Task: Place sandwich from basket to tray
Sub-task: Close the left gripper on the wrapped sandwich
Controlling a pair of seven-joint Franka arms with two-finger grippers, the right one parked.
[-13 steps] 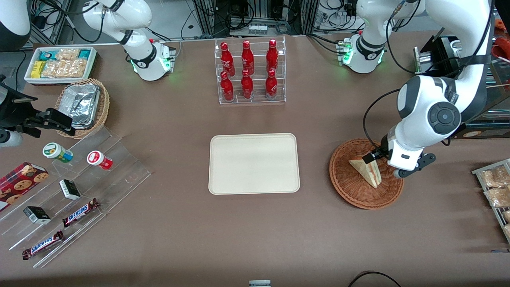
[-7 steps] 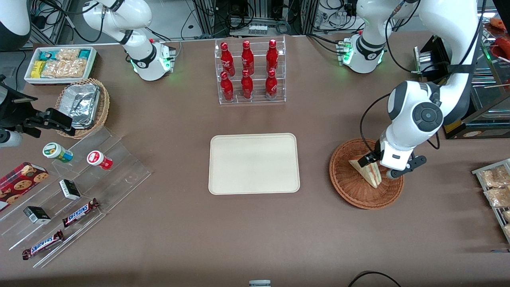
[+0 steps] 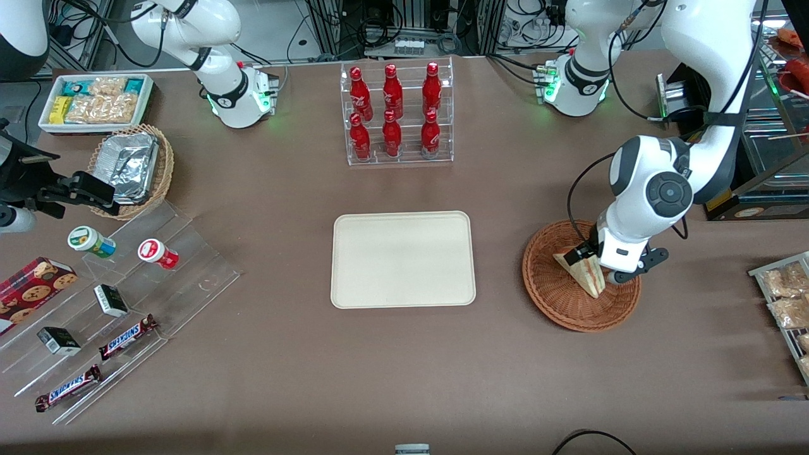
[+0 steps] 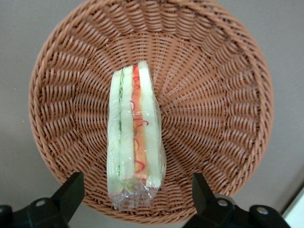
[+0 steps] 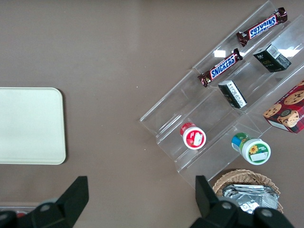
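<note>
- The bin of snack packets (image 3: pixel 95 101) sits at the parked arm's end of the table, with the tan basket of foil containers (image 3: pixel 133 169) just nearer the front camera than it.
- A clear stepped stand (image 3: pixel 120 303) nearer the camera carries two small tubs (image 3: pixel 158 253), little boxes and Snickers bars (image 3: pixel 126 337); a cookie box (image 3: pixel 31 287) lies beside it.
- The rack of red bottles (image 3: pixel 395 114) stands mid-table, farther from the camera than the tray (image 3: pixel 403 260).
- The tray lies flat in the middle of the table, cream-white, with nothing on it.
- The basket (image 3: pixel 556 303), reddish-brown wicker, sits beside the tray toward the working arm's end, apart from it.
- The sandwich (image 3: pixel 584 272) lies in the basket, standing on an edge with its filling layers up (image 4: pixel 135 142), wrapped in clear film.
- The gripper (image 3: pixel 600 265) hangs low over the basket, right above the sandwich; its fingers (image 4: pixel 71 192) are spread wide, one to each side of the wedge's wide end, not touching it.
- Packets of snacks (image 3: pixel 784 297) lie on a rack at the table's working-arm end.
</note>
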